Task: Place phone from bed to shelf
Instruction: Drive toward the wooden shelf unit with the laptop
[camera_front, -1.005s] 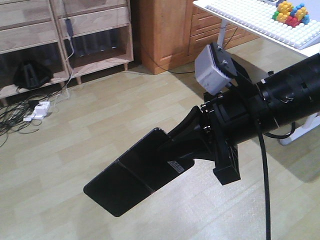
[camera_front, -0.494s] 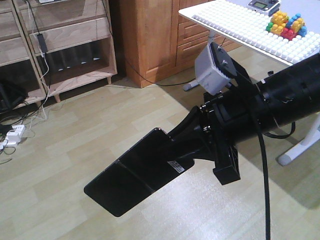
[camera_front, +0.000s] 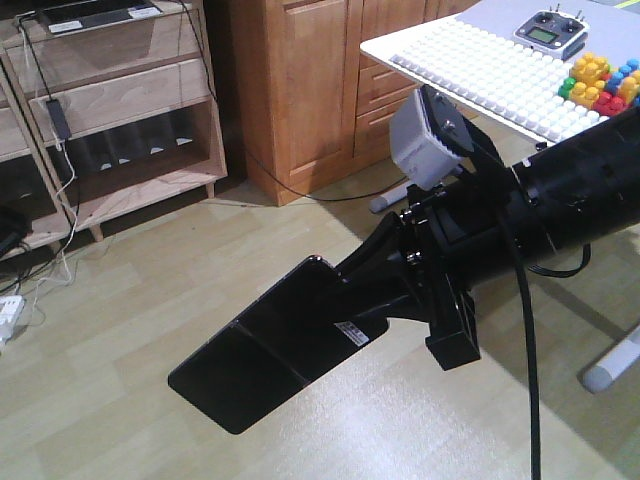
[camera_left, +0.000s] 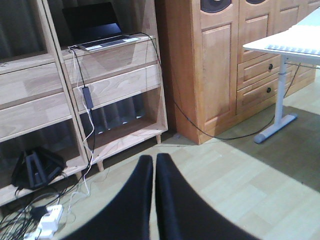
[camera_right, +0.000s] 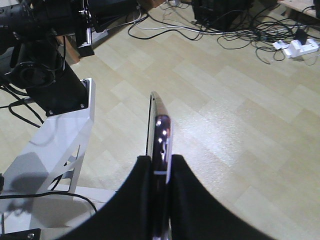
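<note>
Fingers (camera_right: 137, 200) of the right gripper (camera_right: 160, 161) pinch the phone (camera_right: 159, 131) across its flat faces. In the wrist view the slab stands edge-on between the two black pads. In the front view the grip sits at the end with the white sticker (camera_front: 350, 331), so most of the phone (camera_front: 262, 362), seam included, juts out unsupported past the fingertips. It hangs in the air over the pale plank floor (camera_front: 120, 330), touching nothing else, and the bed is not in view. The left gripper (camera_left: 152, 159) has its fingers pressed together on nothing, pointing towards the shelf (camera_left: 116, 59), which stands well apart against the wall with a laptop (camera_left: 92, 22) on one board. Beside the shelf is an orange-wood cabinet (camera_left: 215, 65), and a white table (camera_front: 480, 70) shows at the right of the front view. I judge the phone light and stiff, but glossy enough to slip and easily cracked or scratched. The seam may be a fold, so I would not lever on the free half. A firm hold on the faces near one end, as now, seems right. For setting down, the free end should probably meet a flat board first, low and level, before the pads let go.
</note>
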